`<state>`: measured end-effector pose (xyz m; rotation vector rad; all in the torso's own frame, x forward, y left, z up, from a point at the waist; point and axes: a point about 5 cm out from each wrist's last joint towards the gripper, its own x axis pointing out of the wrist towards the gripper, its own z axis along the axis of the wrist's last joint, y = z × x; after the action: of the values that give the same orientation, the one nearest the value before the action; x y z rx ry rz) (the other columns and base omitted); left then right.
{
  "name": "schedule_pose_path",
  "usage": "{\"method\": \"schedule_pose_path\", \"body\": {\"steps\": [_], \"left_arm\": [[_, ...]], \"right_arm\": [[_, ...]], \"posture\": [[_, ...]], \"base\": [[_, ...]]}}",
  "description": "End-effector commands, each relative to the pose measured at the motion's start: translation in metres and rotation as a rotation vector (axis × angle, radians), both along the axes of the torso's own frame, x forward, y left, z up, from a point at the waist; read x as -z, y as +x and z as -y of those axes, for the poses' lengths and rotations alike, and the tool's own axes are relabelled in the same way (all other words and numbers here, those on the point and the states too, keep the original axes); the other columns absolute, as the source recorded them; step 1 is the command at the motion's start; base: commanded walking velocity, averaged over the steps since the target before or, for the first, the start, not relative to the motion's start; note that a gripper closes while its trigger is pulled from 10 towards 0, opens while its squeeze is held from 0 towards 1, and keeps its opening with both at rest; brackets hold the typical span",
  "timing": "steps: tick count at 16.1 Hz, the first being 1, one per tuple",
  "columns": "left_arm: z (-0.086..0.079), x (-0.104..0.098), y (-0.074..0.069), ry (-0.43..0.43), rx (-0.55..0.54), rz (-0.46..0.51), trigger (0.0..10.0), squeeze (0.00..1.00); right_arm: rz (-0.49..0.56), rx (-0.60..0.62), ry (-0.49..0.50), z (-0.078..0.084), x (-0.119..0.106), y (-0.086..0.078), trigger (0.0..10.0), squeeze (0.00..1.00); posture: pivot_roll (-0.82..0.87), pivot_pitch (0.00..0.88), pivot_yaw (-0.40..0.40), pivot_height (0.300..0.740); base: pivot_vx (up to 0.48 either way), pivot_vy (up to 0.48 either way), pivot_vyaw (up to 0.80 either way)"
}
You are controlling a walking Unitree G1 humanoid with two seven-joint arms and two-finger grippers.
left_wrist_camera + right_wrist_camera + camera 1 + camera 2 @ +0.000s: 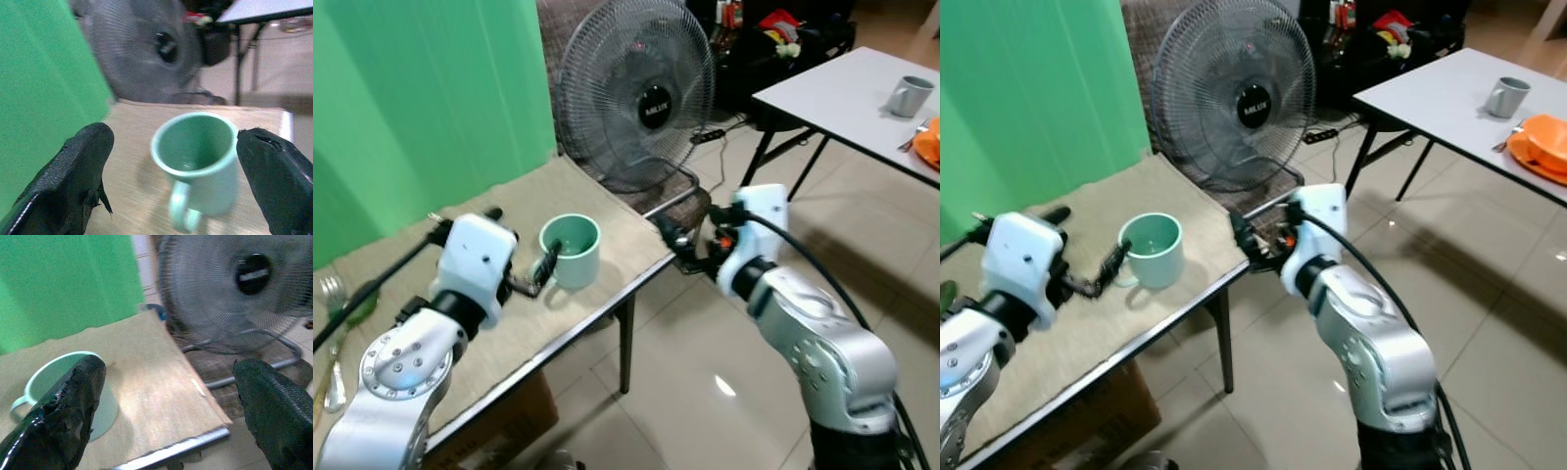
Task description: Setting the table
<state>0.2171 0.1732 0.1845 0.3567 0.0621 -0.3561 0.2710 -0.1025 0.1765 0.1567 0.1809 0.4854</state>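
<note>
**One green mug on mat, both grippers open near it**

Mug (572, 250): one, pale green, upright, mouth up, long axis vertical. It stands on the tan mat (509, 211) near the table's far corner. Its handle points toward the left gripper (524, 259), as the left wrist view shows.

Grippers: two. The left gripper's fingers are spread wide, short of the mug and not touching it. The right gripper (1252, 240) sits at the table edge (1185, 308), well to the right of the mug, its fingers also spread with nothing between them.

Table (558, 338): one, metal-edged, one leg visible.

Fork (333, 294): one, at the table's left end.

Fan (641, 93): one, behind the table, its base partly hidden.

Second table (1449, 93): one, white, well apart, bearing one grey cup (1505, 96) and an orange plate (1542, 147) cut off at the frame edge.
</note>
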Motion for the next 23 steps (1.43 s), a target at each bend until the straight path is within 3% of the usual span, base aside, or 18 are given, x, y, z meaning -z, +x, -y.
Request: {"method": "schedule_pose_path", "body": {"steps": [1,2,3,6,7,8,9,10,15,17,21,22,23], "left_arm": [[-0.002,0.003,0.001,0.012,0.052,-0.006,10.0,0.0],[-0.008,0.005,0.006,-0.004,0.079,-0.021,10.0,0.78],[-0.014,0.003,0.011,-0.042,0.096,-0.02,10.0,1.0],[-0.028,0.008,0.02,-0.008,0.23,-0.085,10.0,1.0],[-0.032,0.012,0.024,0.02,0.301,-0.122,10.0,0.71],[-0.039,0.015,0.033,0.027,0.346,-0.151,10.0,0.0],[-0.043,0.016,0.038,0.016,0.372,-0.174,10.0,0.0],[-0.049,0.02,0.045,0.025,0.402,-0.205,10.0,0.0],[-0.064,0.039,0.082,0.057,0.429,-0.275,10.0,0.0],[-0.062,0.045,0.097,0.008,0.434,-0.29,10.0,0.0],[-0.053,0.06,0.104,-0.034,0.469,-0.345,10.0,0.0],[-0.05,0.068,0.102,-0.051,0.488,-0.374,6.2,0.0],[-0.05,0.072,0.101,-0.056,0.504,-0.39,3.1,0.0]], "right_arm": [[0.038,-0.02,-0.027,0.003,-0.002,0.002,10.0,0.97],[0.074,-0.076,-0.069,0.009,-0.002,0.0,10.0,0.91],[0.089,-0.123,-0.091,0.013,-0.003,-0.002,10.0,0.92],[0.125,-0.242,-0.113,0.025,-0.007,-0.008,10.0,0.93],[0.119,-0.286,-0.124,0.029,-0.006,-0.01,10.0,0.91],[0.113,-0.354,-0.122,0.032,-0.006,-0.014,10.0,0.29],[0.111,-0.398,-0.113,0.033,-0.007,-0.017,10.0,0.29],[0.106,-0.454,-0.11,0.035,-0.007,-0.023,10.0,0.0],[0.028,-0.689,-0.106,0.037,-0.003,-0.052,10.0,0.0],[0.015,-0.708,-0.111,0.038,-0.002,-0.054,10.0,0.0],[0.003,-0.718,-0.115,0.041,-0.003,-0.061,10.0,0.0],[-0.013,-0.734,-0.123,0.039,-0.001,-0.065,10.0,0.0],[-0.018,-0.741,-0.125,0.038,0.0,-0.066,10.0,0.0]], "posture": [[0.14,0.005,-0.03,0.74],[0.13,0.0,-0.026,0.74],[0.13,0.0,-0.021,0.74],[0.11,0.0,-0.009,0.74],[0.1,0.0,-0.008,0.74],[0.1,0.0,-0.001,0.74],[0.1,0.0,-0.002,0.74],[0.09,0.0,-0.001,0.74],[0.05,0.0,0.008,0.74],[0.04,0.0,0.012,0.74],[0.02,0.0,0.02,0.74],[0.02,0.0,0.022,0.74],[0.02,0.0,0.023,0.74]], "base": [[0.0,0.0,0.0],[0.0,0.0,0.0],[0.0,0.0,0.0],[0.0,0.0,0.0],[0.0,0.0,0.0],[0.0,0.0,0.0],[0.0,0.0,0.0],[0.0,0.0,0.0],[0.0,0.0,0.0],[0.0,0.0,0.0],[0.0,0.0,0.0],[0.0,0.0,0.0],[0.0,0.0,0.0]]}}
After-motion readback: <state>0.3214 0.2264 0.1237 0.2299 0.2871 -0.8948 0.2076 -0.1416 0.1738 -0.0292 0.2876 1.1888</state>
